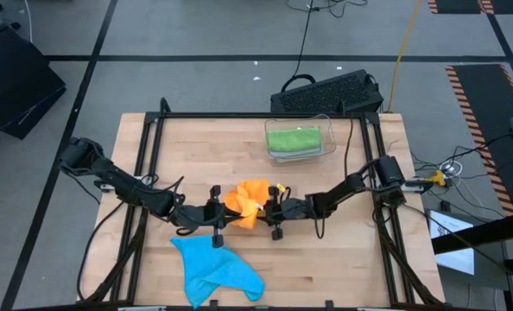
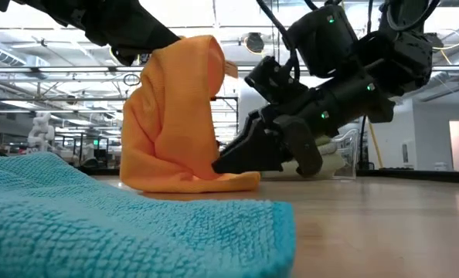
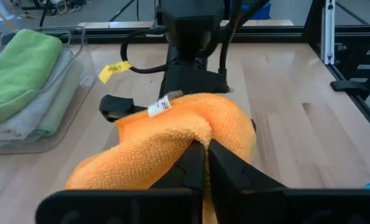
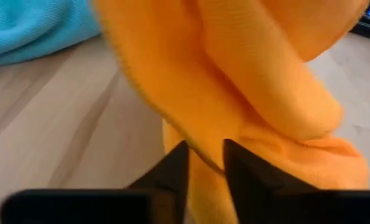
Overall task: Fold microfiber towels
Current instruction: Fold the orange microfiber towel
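The left claw (image 3: 205, 163) was clenched on one orange towel (image 1: 250, 200); the right claw (image 4: 205, 163) straddled its fold, grip unclear. One blue towel (image 1: 215, 268) lay at the desk's near edge.

Two arms are reaching over one table (image 1: 343, 259). One orange towel (image 1: 250, 200) is sitting at the middle, one blue towel (image 1: 215, 269) is lying near the front edge, and one clear bin (image 1: 329, 138) is holding a stack of about three folded towels (image 1: 294, 142), green on top.
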